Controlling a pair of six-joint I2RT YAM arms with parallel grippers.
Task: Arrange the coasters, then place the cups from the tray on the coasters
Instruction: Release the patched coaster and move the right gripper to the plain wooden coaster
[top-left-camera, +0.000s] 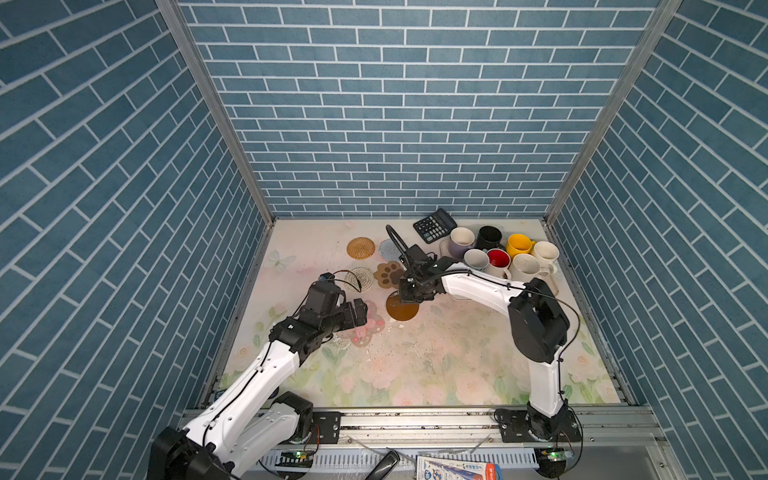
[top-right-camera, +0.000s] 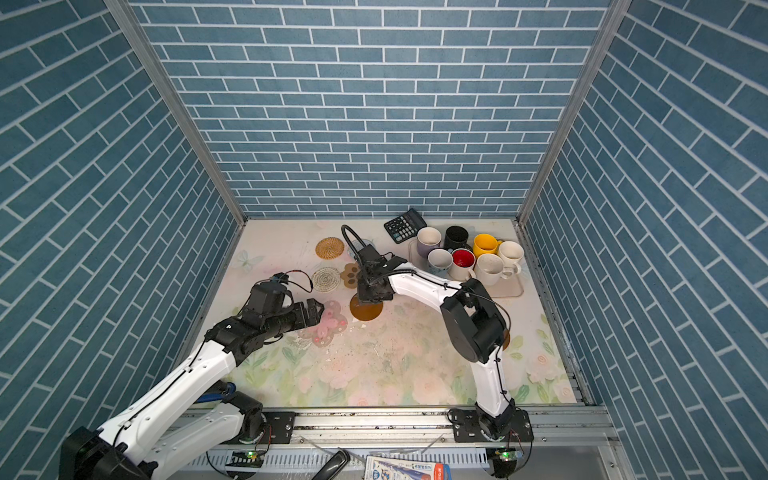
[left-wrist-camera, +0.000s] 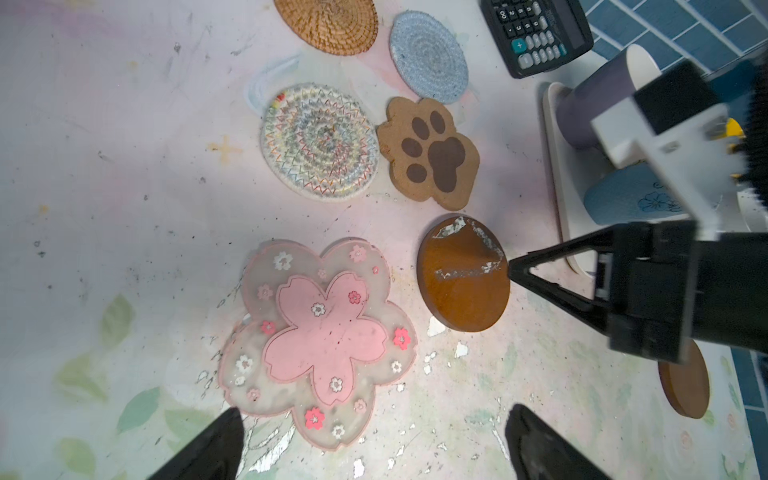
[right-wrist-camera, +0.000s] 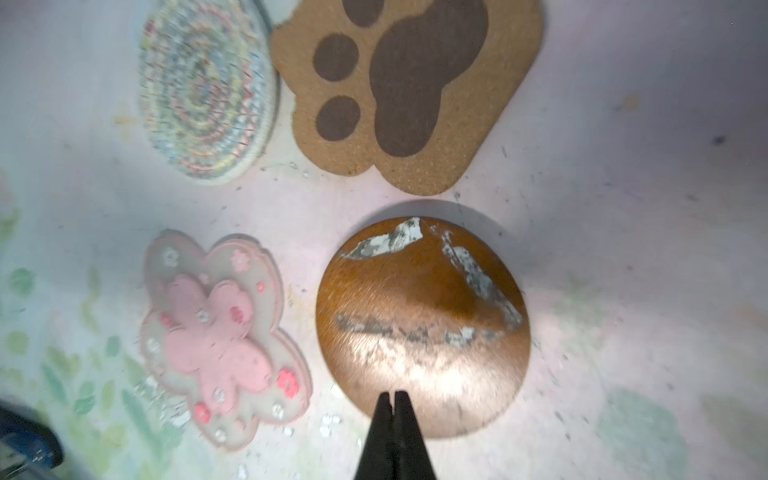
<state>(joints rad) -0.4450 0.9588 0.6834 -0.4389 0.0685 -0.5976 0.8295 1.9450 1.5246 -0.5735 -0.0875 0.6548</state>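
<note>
Right wrist view, right claw (right-wrist-camera: 394, 395) tips together over rim of amber disc (right-wrist-camera: 424, 316), left claw (left-wrist-camera: 376, 415) spread wide above flowery coaster (left-wrist-camera: 320, 336).

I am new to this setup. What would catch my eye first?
First, the colourful cups crowd the tray at the far right. In the middle, the shut right hand holds its tips over the edge of an amber disc, beside a pink flowery coaster by the open left hand.
</note>
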